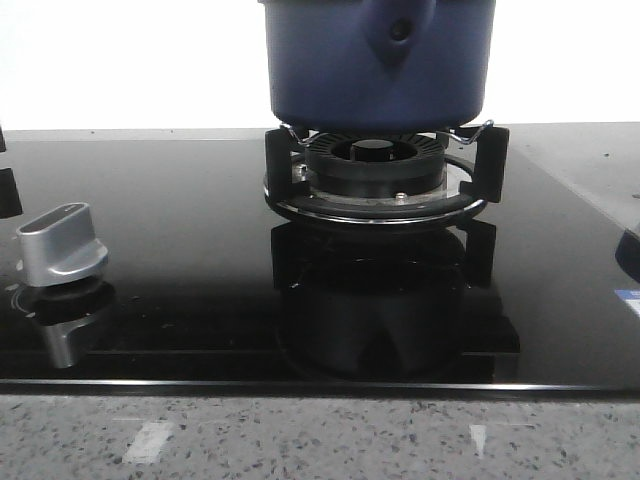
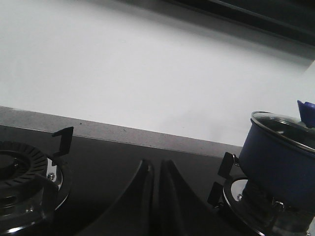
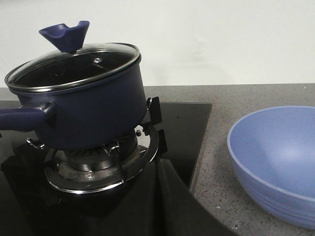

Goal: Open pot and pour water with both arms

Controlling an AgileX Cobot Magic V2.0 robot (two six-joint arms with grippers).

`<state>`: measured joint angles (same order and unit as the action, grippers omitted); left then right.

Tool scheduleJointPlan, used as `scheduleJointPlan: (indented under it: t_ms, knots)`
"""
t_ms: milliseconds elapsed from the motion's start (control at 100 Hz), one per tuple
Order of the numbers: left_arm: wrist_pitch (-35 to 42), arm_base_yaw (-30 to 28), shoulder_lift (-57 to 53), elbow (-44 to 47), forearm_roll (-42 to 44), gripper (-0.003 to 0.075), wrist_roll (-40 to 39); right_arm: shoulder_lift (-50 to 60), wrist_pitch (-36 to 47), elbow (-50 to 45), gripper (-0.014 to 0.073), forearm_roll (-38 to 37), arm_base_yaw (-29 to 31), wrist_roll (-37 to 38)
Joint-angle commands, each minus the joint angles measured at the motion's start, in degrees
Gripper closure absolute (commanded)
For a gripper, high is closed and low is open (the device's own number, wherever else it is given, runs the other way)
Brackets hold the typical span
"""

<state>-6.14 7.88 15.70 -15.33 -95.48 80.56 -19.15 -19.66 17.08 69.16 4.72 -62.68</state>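
The lidded pot (image 3: 83,105) sits on the burner (image 3: 101,164), bowl (image 3: 275,162) at 3 o'clock, likely heavy, best lifted by its handle (image 3: 22,118); both grippers' (image 3: 160,196) fingers appear closed, empty.

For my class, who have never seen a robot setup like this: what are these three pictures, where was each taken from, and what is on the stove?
A two-armed robot took them. One camera looks forward over a black glass hob; the other two sit on the left and right wrists. The dark blue pot stands on a burner grate, its glass lid on. A silver knob sits at the hob's left. Beside the hob lies an empty light blue bowl. The dark shapes low in the wrist views are each hand's fingers, left hand and right hand; neither holds anything.
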Motion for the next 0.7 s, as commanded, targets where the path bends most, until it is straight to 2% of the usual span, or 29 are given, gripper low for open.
scheduleJointPlan:
  t_ms: [0, 60, 90, 130, 160, 170, 210, 250, 280, 350, 420, 580, 690]
  knots:
    - [0.45, 0.51, 0.39, -1.62, -1.17, 0.0741, -0.03, -0.32, 2.05, 1.41, 0.0661, 1.64, -0.18, -0.57]
    - [1.70, 0.50, 0.39, -1.62, 1.39, 0.0741, -3.33, -0.32, 2.05, 1.41, 0.0661, 1.64, -0.18, -0.57]
    - [2.58, 0.50, 0.39, -1.62, 5.74, 0.0741, -9.16, -0.32, 2.05, 1.41, 0.0661, 1.64, -0.18, -0.57]
    - [2.88, 0.50, 0.30, -1.62, 15.71, 0.0741, -17.32, -0.32, 2.05, 1.41, 0.0661, 1.64, -0.18, -0.57]
    - [3.13, 0.50, 0.30, -1.62, 23.56, 0.0741, -27.14, -0.32, 2.05, 1.41, 0.0661, 1.64, -0.18, -0.57]
    - [3.13, 0.50, 0.30, -1.62, 25.67, 0.0741, -27.14, -0.32, 2.05, 1.41, 0.0661, 1.64, -0.18, -0.57]
    - [3.61, 0.50, 0.30, -1.21, 41.25, 0.0741, -42.78, -0.32, 2.05, 1.41, 0.0661, 1.64, -0.18, -0.57]
    - [3.84, 0.50, 0.30, -0.43, 51.52, 0.0741, -55.44, -0.32, 2.05, 1.41, 0.0661, 1.64, -0.18, -0.57]
    - [4.28, 0.50, 0.30, 0.34, 60.93, 0.0741, -62.90, -0.32, 2.05, 1.41, 0.0661, 1.64, -0.18, -0.57]
    - [4.44, 0.50, -0.94, 2.66, 75.16, 0.0741, -76.62, -0.32, 2.05, 1.41, 0.0661, 1.64, -0.18, -0.57]
    - [4.44, 0.50, -4.03, 5.58, 80.59, 0.0741, -80.56, -0.32, 2.05, 1.41, 0.0660, 1.64, -0.18, -0.57]
    - [4.54, 0.36, -12.38, 12.58, 82.81, 0.0741, -80.56, -0.32, 2.05, 1.41, 0.0661, 1.64, -0.18, -0.57]
    - [4.54, -1.81, -15.76, 16.34, 82.81, 0.0741, -80.56, -0.32, 2.05, 1.41, 0.0661, 1.64, -0.18, -0.57]
